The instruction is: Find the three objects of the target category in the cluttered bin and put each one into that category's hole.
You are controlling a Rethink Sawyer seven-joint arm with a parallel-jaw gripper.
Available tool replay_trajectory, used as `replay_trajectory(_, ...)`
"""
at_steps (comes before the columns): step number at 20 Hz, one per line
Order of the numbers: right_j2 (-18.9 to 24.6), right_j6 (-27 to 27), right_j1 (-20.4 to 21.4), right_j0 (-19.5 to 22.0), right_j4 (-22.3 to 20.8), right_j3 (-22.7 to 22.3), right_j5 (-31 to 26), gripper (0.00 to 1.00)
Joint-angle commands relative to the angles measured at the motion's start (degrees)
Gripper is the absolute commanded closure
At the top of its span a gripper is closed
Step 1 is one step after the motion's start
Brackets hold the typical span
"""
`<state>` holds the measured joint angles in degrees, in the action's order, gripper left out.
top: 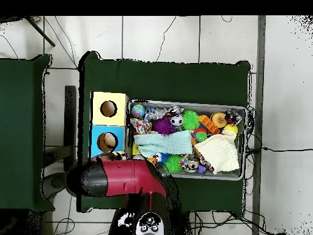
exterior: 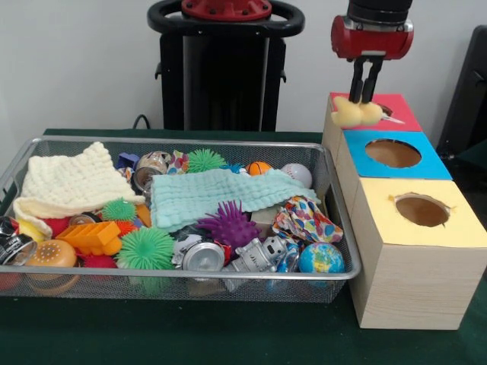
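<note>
- Front view: your gripper (exterior: 364, 97) hangs over the red-topped box (exterior: 396, 114), its fingers clenched on a pale yellow soft toy (exterior: 354, 113) that sits at the fingertips, just above the bin side of that box.
- Below and farther from you than the gripper stand the blue-topped box (exterior: 426, 161) and yellow-topped box (exterior: 456, 228); the wire bin (exterior: 335, 213) lies well off to its side.
- Overhead view: the arm (top: 122, 177) covers the gripper and toy; you see only the bin (top: 243, 110) and the blue-topped and yellow-topped boxes beside it.
</note>
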<state>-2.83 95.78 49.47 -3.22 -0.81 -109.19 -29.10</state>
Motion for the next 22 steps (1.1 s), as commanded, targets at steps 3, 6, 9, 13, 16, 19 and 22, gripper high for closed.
replay_trajectory(3,-1.1,12.9,-6.2,-0.1,0.8,-0.9,4.6,1.00)
replay_trajectory(6,-1.2,12.4,-6.3,0.2,0.8,-1.3,5.2,1.00)
replay_trajectory(9,-1.1,12.0,-5.6,0.3,1.0,-2.4,5.5,1.00)
replay_trajectory(13,-1.2,11.6,-3.6,-0.1,1.2,-3.9,4.5,1.00)
replay_trajectory(16,-1.7,11.7,-2.7,-0.6,1.1,-4.4,4.1,1.00)
replay_trajectory(19,-2.2,11.9,-2.3,-1.2,1.0,-4.1,3.4,1.00)
replay_trajectory(22,-2.7,12.0,-1.6,-1.8,1.1,-3.9,2.5,1.00)
